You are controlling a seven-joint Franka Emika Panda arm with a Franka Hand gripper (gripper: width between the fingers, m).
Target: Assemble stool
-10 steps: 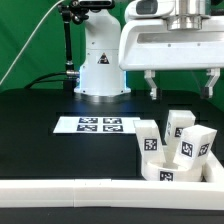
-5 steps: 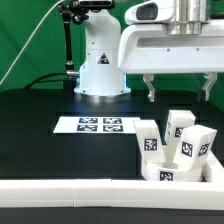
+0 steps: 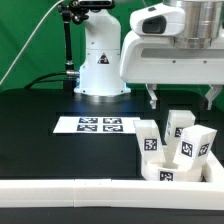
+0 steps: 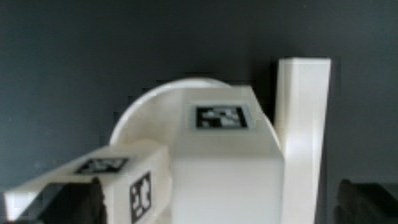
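Note:
The stool's parts are clustered at the exterior view's right, against the white rail. Three blocky white legs (image 3: 150, 140) (image 3: 180, 124) (image 3: 197, 146) with black-and-white tags stand there, and the low seat disc (image 3: 170, 174) shows in front of them. My gripper (image 3: 185, 98) hangs open just above this cluster and holds nothing. In the wrist view a tagged white leg lies between the dark fingers (image 4: 64, 205). The white rail runs on one side of it, and a tagged leg (image 4: 121, 172) is close to the other finger.
The marker board (image 3: 98, 124) lies flat on the black table to the left of the parts. The long white rail border (image 3: 80, 196) runs along the near edge. The arm's white base (image 3: 100, 62) stands at the back, with a green backdrop behind it.
My gripper has come down a little toward the legs, still open. The parts have not moved.

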